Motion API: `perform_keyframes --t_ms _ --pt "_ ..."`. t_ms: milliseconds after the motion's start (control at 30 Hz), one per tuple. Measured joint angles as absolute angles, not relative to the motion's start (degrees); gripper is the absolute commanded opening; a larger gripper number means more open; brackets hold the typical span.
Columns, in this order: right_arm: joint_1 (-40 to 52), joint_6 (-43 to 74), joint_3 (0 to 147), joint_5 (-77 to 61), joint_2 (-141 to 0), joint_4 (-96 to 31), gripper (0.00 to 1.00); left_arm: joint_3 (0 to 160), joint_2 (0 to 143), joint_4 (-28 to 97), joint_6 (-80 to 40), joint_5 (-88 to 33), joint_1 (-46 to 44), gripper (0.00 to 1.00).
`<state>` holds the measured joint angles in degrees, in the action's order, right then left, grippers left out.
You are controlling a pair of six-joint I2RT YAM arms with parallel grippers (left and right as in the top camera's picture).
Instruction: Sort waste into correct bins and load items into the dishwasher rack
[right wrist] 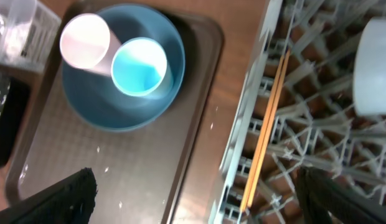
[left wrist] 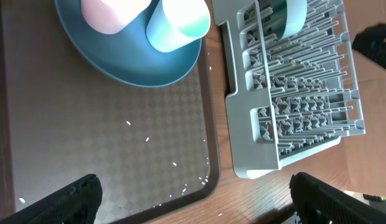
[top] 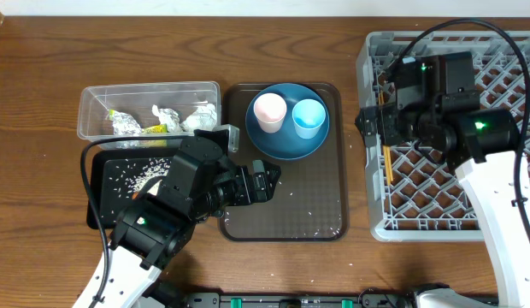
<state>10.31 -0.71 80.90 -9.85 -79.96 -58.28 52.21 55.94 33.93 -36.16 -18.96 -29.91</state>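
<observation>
**Overhead view: plate and cups on the serving tray, both sets of fingers released**

The left fingers (top: 261,183) are held over the near-left part of the brown serving tray (top: 291,205). In the left wrist view they are spread wide, with nothing between them. The right fingers (top: 373,128) are held at the left edge of the grey dishwasher rack (top: 419,229), likewise spread and empty in the right wrist view.

A blue plate (top: 286,141) is seen on the far half of the serving tray, and a pinkish-white cup (top: 269,111) and a light blue cup (top: 307,117) stand side by side on it. Loose rice grains (top: 312,214) are scattered over the near part of the tray.

Wooden chopsticks (top: 387,162) lie in the rack along its left side, and a pale bowl (right wrist: 373,65) is seen further inside.

On the desk (top: 43,85) at far left, a clear tub (top: 150,88) holds crumpled napkins (top: 197,118) and a crinkled wrapper (top: 128,124). A black tray (top: 107,184) lies just near of it, partly hidden under the left arm, with more rice in it.
</observation>
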Motion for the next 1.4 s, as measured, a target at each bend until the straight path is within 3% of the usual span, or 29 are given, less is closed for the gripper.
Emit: perform_keyframes --t_ms 400,433,500,867,1000,1200,1400 --pt "10.3 -0.6 80.9 -10.6 -80.0 -59.4 0.99 52.2 55.9 33.0 -36.2 -17.6 -29.9 1.0" --pt "10.3 -0.6 80.9 -10.6 -80.0 -59.4 0.99 52.2 55.9 32.6 -36.1 -16.6 -29.9 0.84" --pt "10.3 -0.6 80.9 -10.6 -80.0 -59.4 0.99 52.2 56.1 32.2 -36.5 -14.1 -29.9 0.75" --pt "10.3 -0.6 80.9 -10.7 -80.0 -59.4 0.99 57.9 70.9 29.7 -38.4 -9.6 -29.9 0.73" --pt "10.3 -0.5 80.9 -10.7 -80.0 -59.5 0.99 70.5 82.1 37.0 -37.0 -8.9 -29.7 0.68" --pt "10.3 -0.4 80.9 -10.7 -80.0 -59.5 0.99 85.9 95.3 41.6 -33.9 -3.9 -28.0 0.49" --pt "10.3 -0.4 80.9 -10.7 -80.0 -59.5 0.99 86.5 102.7 41.9 -33.2 -1.3 -24.3 0.47"
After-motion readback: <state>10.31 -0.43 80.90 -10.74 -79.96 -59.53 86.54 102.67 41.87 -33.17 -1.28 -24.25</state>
